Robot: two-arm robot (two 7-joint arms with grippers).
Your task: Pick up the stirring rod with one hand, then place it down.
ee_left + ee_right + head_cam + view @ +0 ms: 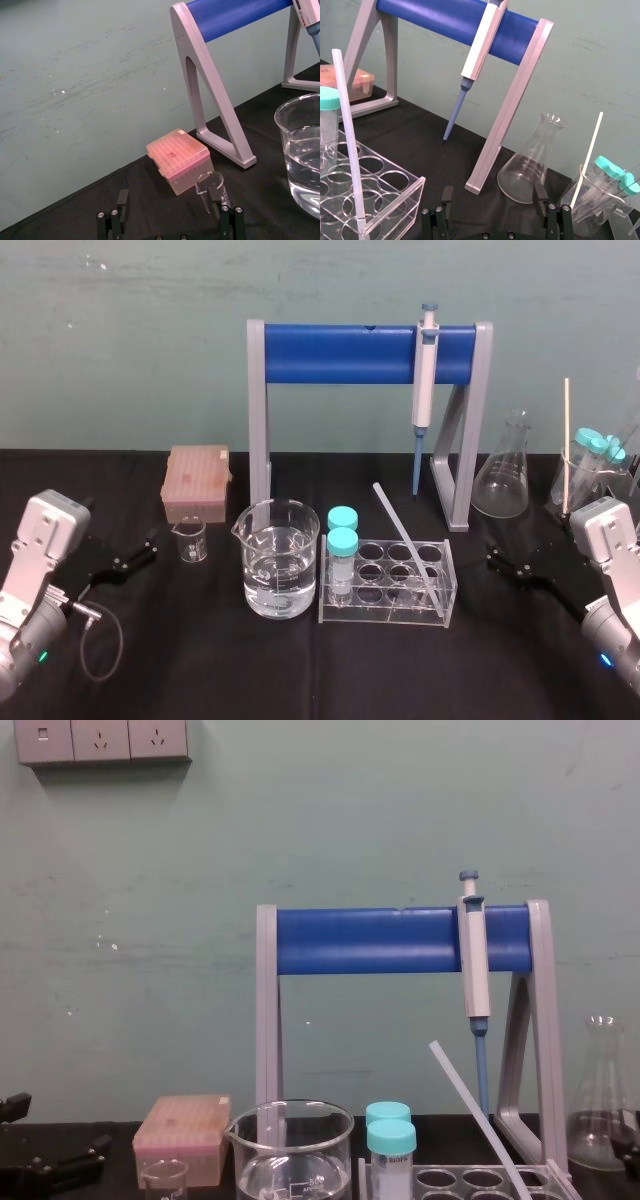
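Sitting low at the table's far left, the left gripper [145, 550] has its fingers spread apart and empty, close to a small beaker [189, 540]. In the middle, the stirring rod [405, 540] leans slanted in the clear tube rack [385, 618], untouched. At far right, the right gripper [500, 562] is likewise spread and empty, nearer the rod than the left one, yet apart from it.
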